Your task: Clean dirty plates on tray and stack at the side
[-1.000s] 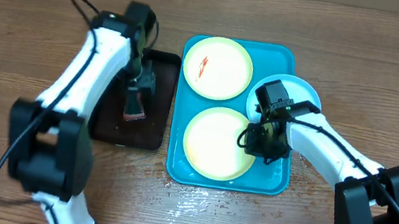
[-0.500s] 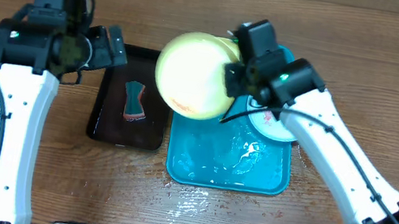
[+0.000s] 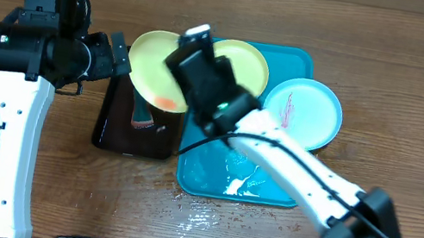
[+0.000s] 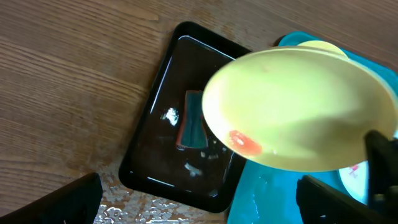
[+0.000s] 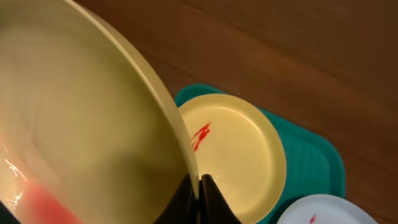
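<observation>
Smeared yellow plate (image 3: pixel 155 70) has swung off the tray (image 3: pixel 277 196) toward the surface's left edge and now tilts over the black tray (image 3: pixel 113 132). The right gripper (image 5: pixel 199 186) is pinched on its rim; the left gripper (image 3: pixel 115 56) is spread wide and empty. Wiping is probably next.

The tilted yellow plate (image 3: pixel 154 74) hangs over the black tray (image 3: pixel 114 126), while the right arm (image 3: pixel 291 164) crosses the turquoise tray (image 3: pixel 206 179).
</observation>
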Motion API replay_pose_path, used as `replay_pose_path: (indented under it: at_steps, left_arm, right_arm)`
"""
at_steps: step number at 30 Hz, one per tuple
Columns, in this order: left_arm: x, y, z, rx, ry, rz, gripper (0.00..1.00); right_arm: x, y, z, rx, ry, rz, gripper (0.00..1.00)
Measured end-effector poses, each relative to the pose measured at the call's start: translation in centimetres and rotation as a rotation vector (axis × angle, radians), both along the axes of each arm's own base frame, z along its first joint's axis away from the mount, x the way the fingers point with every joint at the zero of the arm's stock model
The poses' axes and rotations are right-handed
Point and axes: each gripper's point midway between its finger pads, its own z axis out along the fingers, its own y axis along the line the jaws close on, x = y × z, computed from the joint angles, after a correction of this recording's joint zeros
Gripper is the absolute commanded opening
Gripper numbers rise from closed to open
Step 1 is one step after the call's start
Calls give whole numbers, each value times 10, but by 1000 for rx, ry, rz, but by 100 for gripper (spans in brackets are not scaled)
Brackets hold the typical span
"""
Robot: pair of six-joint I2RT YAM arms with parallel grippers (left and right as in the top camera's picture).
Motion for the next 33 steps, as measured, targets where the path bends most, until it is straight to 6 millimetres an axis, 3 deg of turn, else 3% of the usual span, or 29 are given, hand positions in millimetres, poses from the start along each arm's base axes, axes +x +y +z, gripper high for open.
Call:
replay_pose_path:
  at_steps: [4, 15, 33]
  left_arm:
    - [0, 0, 0, 0, 0, 0, 100]
    - [0, 0, 0, 0, 0, 0, 100]
    - [0, -1, 0, -3, -1, -1, 100]
  right_arm:
    - [-12, 8, 11, -79, -109, -40, 4]
    - [-26, 3, 38, -188, -274, -138, 4]
    - [-27, -2, 43, -205, -305, -167, 4]
